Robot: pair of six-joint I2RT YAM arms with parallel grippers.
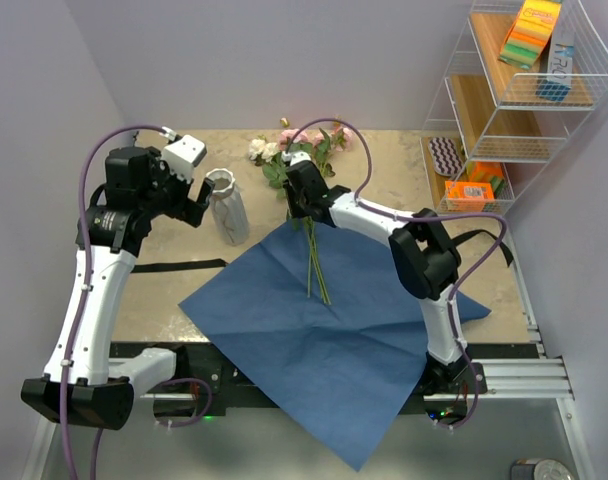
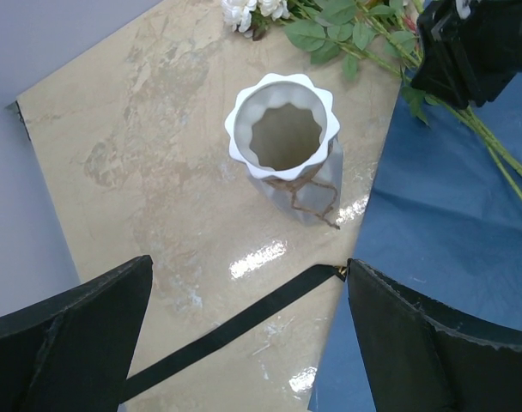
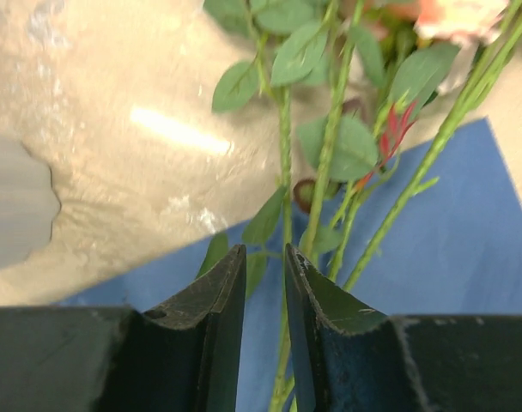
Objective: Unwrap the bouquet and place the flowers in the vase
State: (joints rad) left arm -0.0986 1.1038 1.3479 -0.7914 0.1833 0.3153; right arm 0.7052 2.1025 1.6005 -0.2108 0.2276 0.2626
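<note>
Picking up stems is the step I judge in hand. The creased sheet of blue paper (image 1: 314, 340) lies spread flat to the right of the small whitish-grey ceramic vase with a scalloped rim (image 2: 317, 193). The long-stemmed pink, peach and white roses (image 1: 314, 255) lie just right of the vase, stems on the paper. My right gripper (image 3: 265, 253) has its jaws nearly together around one thin stem; clamped or not, I cannot tell. My left gripper (image 1: 196, 205) hangs spread wide to the left of the vase, empty. The next move calls for a firm pinch, then lifting the stem end-first into the narrow mouth.
</note>
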